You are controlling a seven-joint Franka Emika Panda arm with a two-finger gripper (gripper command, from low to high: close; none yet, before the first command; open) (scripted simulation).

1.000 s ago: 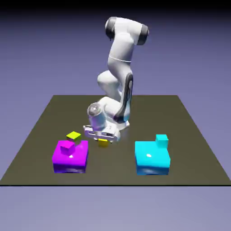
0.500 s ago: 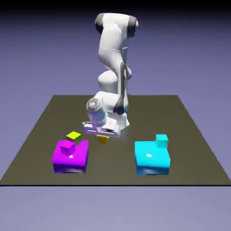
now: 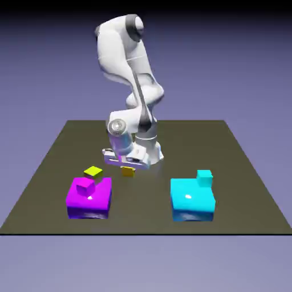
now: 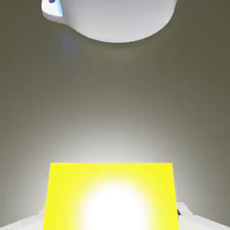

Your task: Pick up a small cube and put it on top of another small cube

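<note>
The tiny golden-yellow cube [image 3: 128, 171] hangs a little above the dark table, with my gripper [image 3: 128, 168] shut on it. In the hand view the same cube [image 4: 111, 196] fills the bottom middle, large and bright, hiding most of the fingertips. The small cyan cube [image 3: 204, 177] rests on the back right corner of the large flat cyan block [image 3: 192, 199], toward the exterior view's right and well apart from the gripper.
A lime yellow-green cube [image 3: 93, 171] lies left of the gripper. A small magenta cube [image 3: 84, 186] rests on the big flat magenta block [image 3: 89, 199]. The robot's white base [image 4: 117, 20] shows at the top of the hand view.
The gripper has shut on the golden-yellow cube and lifted it slightly off the table. The upper arm has swung toward the exterior view's left.
</note>
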